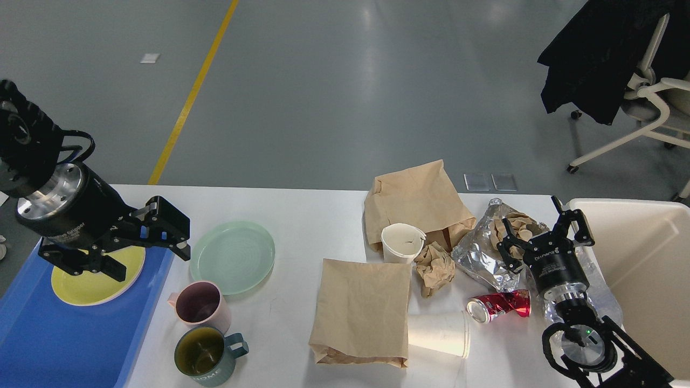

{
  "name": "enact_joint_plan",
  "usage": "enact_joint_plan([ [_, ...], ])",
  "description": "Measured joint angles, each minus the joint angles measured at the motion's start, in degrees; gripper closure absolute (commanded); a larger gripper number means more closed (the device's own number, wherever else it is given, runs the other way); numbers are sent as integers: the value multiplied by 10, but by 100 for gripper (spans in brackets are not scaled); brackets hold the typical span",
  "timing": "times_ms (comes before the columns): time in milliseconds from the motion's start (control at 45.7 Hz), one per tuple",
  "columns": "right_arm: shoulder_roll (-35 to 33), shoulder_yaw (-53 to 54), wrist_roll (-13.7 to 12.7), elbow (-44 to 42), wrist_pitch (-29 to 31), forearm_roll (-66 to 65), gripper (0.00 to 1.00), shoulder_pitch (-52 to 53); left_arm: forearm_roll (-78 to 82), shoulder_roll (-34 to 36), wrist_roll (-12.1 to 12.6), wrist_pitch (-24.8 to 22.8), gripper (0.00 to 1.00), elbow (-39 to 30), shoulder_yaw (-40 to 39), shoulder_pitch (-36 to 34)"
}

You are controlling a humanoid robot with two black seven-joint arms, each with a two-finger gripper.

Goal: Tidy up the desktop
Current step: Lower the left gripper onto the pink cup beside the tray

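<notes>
The white desktop (302, 213) holds dishes on the left and rubbish on the right. My left gripper (150, 262) is open and empty. It hangs over the right edge of the blue tray (48, 339), between the yellow plate (81, 285) in the tray and the green plate (233, 257) on the desktop. My right gripper (542, 235) is open and empty. It is over the foil bag (480, 258), which holds crumpled brown paper, beside the cream bin (647, 269).
A pink mug (198, 304) and a teal mug (205, 355) stand near the front left. Two brown paper bags (361, 310) (418, 199), an upright paper cup (401, 242), a paper ball (435, 267), a crushed red can (498, 305) and a tipped cup (439, 333) lie mid-right.
</notes>
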Motion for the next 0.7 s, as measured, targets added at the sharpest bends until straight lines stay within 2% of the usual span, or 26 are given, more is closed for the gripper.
enact_joint_plan([
  [197,0,0,0,0,0,0,0,0,33,40,0,146,4,40,-53,190],
  [285,0,0,0,0,0,0,0,0,29,40,-1,189,5,73,-73,260],
  [416,0,0,0,0,0,0,0,0,11,31,-2,218,5,119,-105,335],
  [701,0,0,0,0,0,0,0,0,-2,-5,-2,272,6,177,-137,409],
])
